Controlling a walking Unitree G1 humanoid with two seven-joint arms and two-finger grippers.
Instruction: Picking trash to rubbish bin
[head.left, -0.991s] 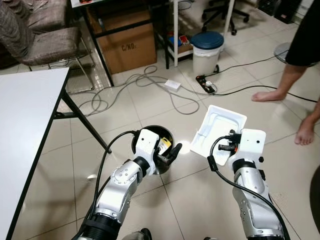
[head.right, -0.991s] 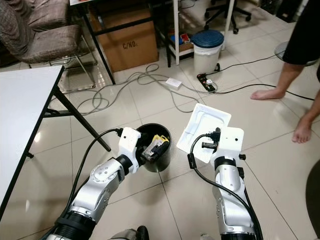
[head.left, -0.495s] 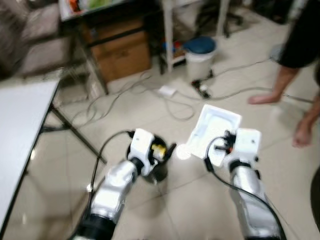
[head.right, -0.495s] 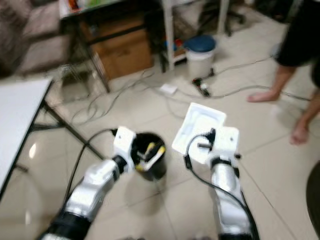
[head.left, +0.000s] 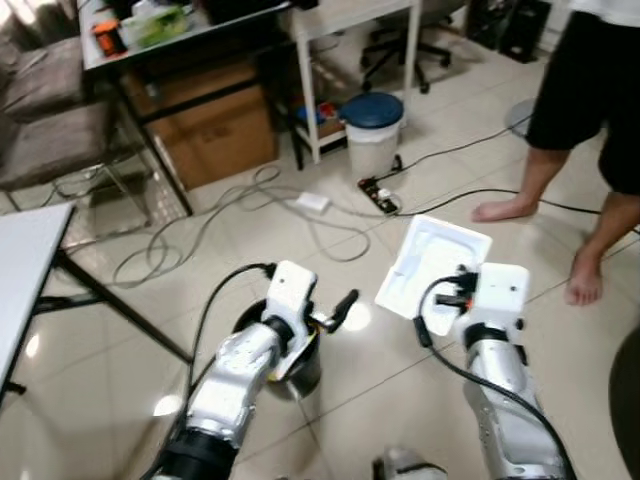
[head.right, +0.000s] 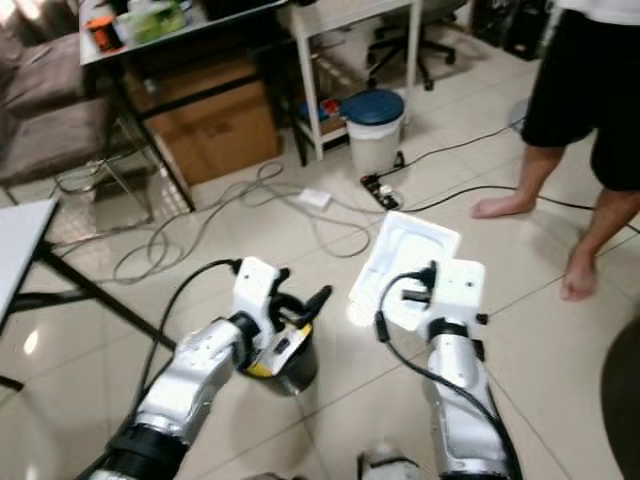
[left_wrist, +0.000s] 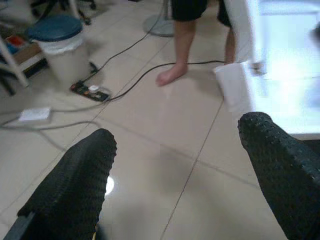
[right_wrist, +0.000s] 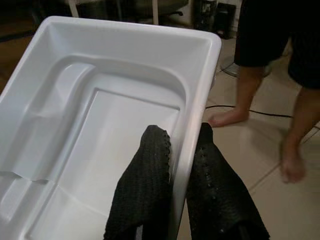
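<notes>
Camera has pitched up since a second ago: more of the room in frame, white table slid out toward the left edge. Left gripper (head.right: 297, 305) has lifted out of the black bin (head.right: 292, 368) and now sits above its rim, fingers spread wide with nothing between them. The left wrist view confirms it, just floor between the two pads. Yellow trash (head.right: 266, 362) now lies in the bin, half hidden under the left forearm, so that drop looks done.

Right gripper (right_wrist: 176, 165) is clamped on the side wall of the white plastic tray (right_wrist: 100, 120), one finger inside, one outside. An edge pinch makes sense: the tray is too wide to span, and the wall is the only thin section. Tray is held tilted up, just right of the bin, hollow side empty.

Person (head.left: 585, 120) stands barefoot to the right, near cables (head.left: 250, 200) on the floor. A second, blue-lidded bin (head.left: 372, 130) sits further back.

My read: tray goes into the black bin next, and it looks wider than the opening.
</notes>
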